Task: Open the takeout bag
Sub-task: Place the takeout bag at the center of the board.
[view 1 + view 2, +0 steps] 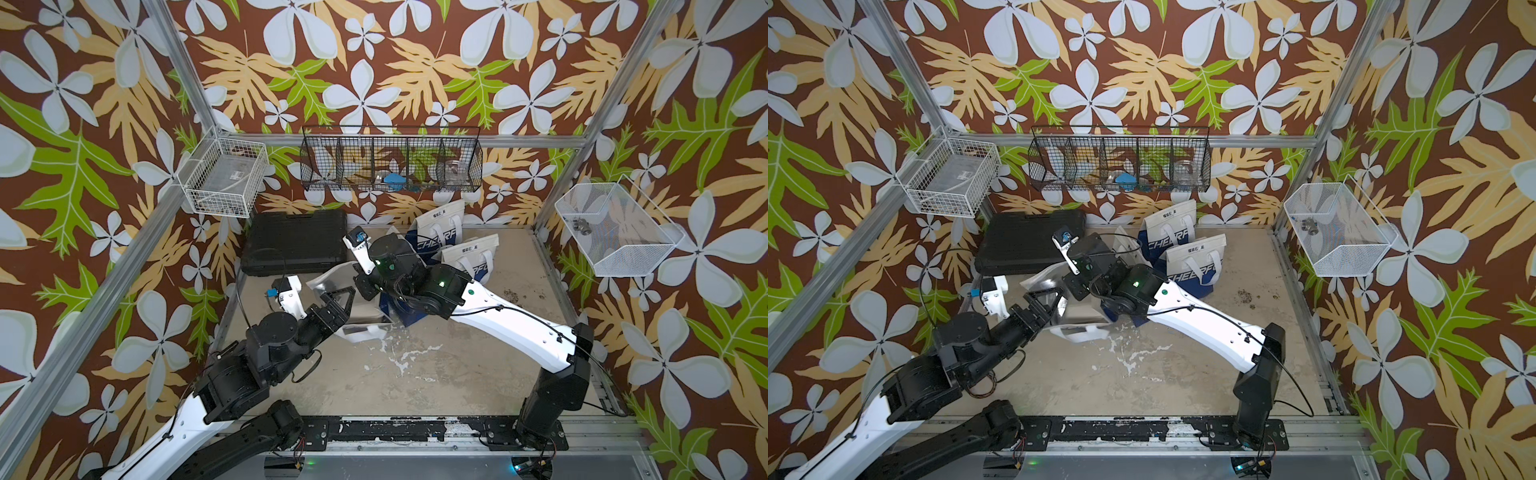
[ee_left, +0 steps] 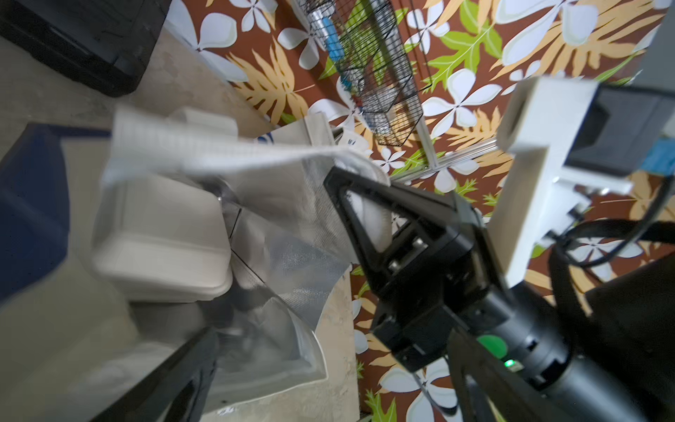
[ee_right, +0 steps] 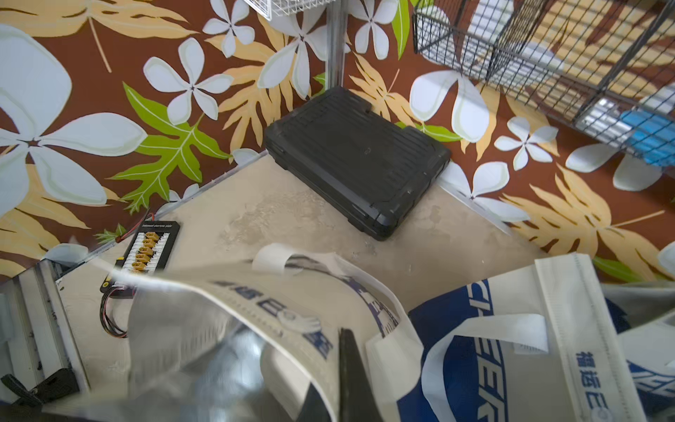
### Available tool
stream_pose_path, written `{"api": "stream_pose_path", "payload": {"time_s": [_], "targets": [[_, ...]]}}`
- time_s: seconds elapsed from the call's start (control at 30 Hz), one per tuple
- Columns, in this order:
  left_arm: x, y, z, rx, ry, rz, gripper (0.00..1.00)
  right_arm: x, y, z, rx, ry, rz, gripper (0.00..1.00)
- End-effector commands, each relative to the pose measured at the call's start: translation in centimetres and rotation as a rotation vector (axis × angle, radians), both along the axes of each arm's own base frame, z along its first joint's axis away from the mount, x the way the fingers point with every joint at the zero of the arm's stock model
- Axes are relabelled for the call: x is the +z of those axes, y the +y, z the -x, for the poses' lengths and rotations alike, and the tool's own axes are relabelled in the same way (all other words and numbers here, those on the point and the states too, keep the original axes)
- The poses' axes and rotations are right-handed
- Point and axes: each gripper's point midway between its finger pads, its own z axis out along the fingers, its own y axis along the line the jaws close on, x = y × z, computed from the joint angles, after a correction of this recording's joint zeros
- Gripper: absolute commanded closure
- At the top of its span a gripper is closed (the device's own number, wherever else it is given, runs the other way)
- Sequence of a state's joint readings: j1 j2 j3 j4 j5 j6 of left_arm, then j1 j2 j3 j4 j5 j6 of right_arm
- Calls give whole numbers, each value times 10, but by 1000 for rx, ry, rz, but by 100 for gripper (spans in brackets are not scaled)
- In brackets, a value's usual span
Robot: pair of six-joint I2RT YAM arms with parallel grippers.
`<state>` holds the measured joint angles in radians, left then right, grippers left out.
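Here's the white-and-blue takeout bag (image 1: 365,332), silver foil inside, standing upright in the middle of the grey bench (image 1: 457,374). Its mouth faces up, partly under the right arm's wrist. The right gripper (image 2: 334,182) is pinched together on the bag's upper rim; the left wrist view shows its black fingers meeting on the white band and holding it up off the bench. The left gripper (image 1: 337,296) sits right at the mouth, spread wide, gripping nothing. That's the relation that matters: the free lip seems to lie just ahead of the left gripper, the nearer of the two, so widening the mouth looks like its job — take that lip and draw it away from the held one. Inside, a pale moulded clamshell box (image 2: 160,234) shows through the gap. Now the hard parts — in both top views the right arm's wrist covers its own fingertips and the bag's far end, and both wrist views show the bag smeared with blur. Whether any seal or fastener joins the rims, I can't tell.
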<state>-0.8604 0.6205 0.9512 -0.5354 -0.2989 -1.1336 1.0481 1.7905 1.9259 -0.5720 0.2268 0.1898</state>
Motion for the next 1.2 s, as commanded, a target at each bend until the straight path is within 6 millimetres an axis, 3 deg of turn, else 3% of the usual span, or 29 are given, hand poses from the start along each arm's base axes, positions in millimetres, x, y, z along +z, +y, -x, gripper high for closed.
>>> {"api": "stream_pose_path", "payload": {"time_s": [0.0,0.13,0.37,0.47,0.57,0.6,0.67,0.77,0.83,0.93,1.0,1.07,1.17], "targets": [[-11,3,7,-18,35,-25,0,5,-1,0,-65,85,-66,100],[-8,28,13,52,26,-45,1,17,11,-13,-81,125,-117,100],[24,76,11,227,-37,-192,5,-1,54,-36,1,369,-346,100],[26,75,8,229,-39,-227,7,-5,78,-33,61,448,-413,100],[16,66,5,208,-21,-214,10,-18,92,-38,66,488,-431,100],[11,63,5,201,-15,-208,10,-24,95,-44,58,493,-426,96],[5,59,3,197,-8,-202,10,-42,100,-54,61,521,-415,77],[-8,53,0,184,6,-215,10,-49,88,-73,12,457,-369,60],[-14,48,-1,170,16,-216,11,-43,76,-84,-11,411,-352,50],[-16,32,-2,101,-15,-192,9,-18,62,-87,19,348,-352,22],[-22,9,-5,8,-45,-196,7,8,55,-78,63,290,-355,15],[-42,-17,-9,-84,-11,-230,7,41,42,-68,95,225,-372,3],[-66,-52,-10,-212,6,-214,11,83,12,-57,82,142,-384,0]]}}
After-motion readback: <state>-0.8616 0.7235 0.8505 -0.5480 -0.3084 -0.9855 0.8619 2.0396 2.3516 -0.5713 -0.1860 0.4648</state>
